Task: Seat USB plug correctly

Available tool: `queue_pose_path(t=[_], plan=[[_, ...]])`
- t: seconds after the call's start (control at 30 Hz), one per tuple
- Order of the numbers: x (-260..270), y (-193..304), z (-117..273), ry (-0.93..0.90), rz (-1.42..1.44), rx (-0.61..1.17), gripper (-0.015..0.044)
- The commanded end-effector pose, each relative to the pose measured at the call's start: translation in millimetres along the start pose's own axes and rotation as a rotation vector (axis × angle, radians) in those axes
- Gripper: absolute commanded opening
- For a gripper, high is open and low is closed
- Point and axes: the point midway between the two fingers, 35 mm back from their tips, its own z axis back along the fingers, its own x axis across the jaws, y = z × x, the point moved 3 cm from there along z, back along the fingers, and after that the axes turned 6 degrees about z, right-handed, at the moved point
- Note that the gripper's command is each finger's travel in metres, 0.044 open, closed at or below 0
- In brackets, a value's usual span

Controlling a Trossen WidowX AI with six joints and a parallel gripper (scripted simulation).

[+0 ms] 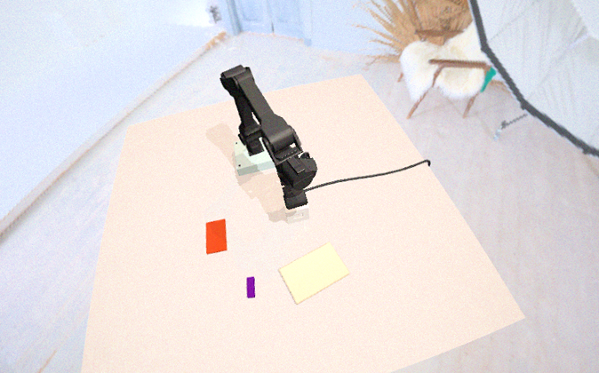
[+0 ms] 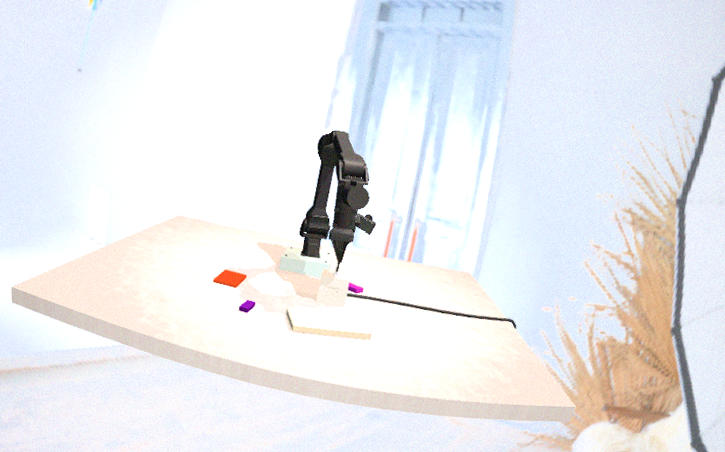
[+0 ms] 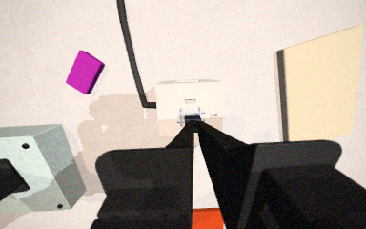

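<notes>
The white power cube (image 1: 299,215) (image 2: 333,293) (image 3: 168,97) stands on the table, with a black cable at one side. My gripper (image 2: 338,267) (image 3: 194,126) points down over the cube's top and is shut on the USB plug. The plug (image 3: 191,113) shows as a small silvery piece with a dark middle at the fingertips in the wrist view. The fingers hide much of it. I cannot tell how deep it sits in the socket, or which way round it is. A small slot shows in the cube's top beside it.
A black cable (image 1: 362,177) (image 2: 428,307) (image 3: 130,54) runs to the table edge. A cream slab (image 1: 313,273) (image 2: 330,325) (image 3: 321,91), an orange-red block (image 1: 216,236) (image 2: 229,278) (image 3: 208,219), a purple block (image 1: 251,287) (image 2: 246,305) and a magenta block (image 2: 355,287) (image 3: 84,72) lie around the cube.
</notes>
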Motion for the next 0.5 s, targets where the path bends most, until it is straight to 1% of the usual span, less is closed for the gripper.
queue_pose_path(t=[0.0,0.47], plan=[[0.3,-0.4,-1.3,-0.002,0.003,-0.005,0.0],[0.3,-0.2,-2.9,-0.002,0.003,-0.005,0.0]])
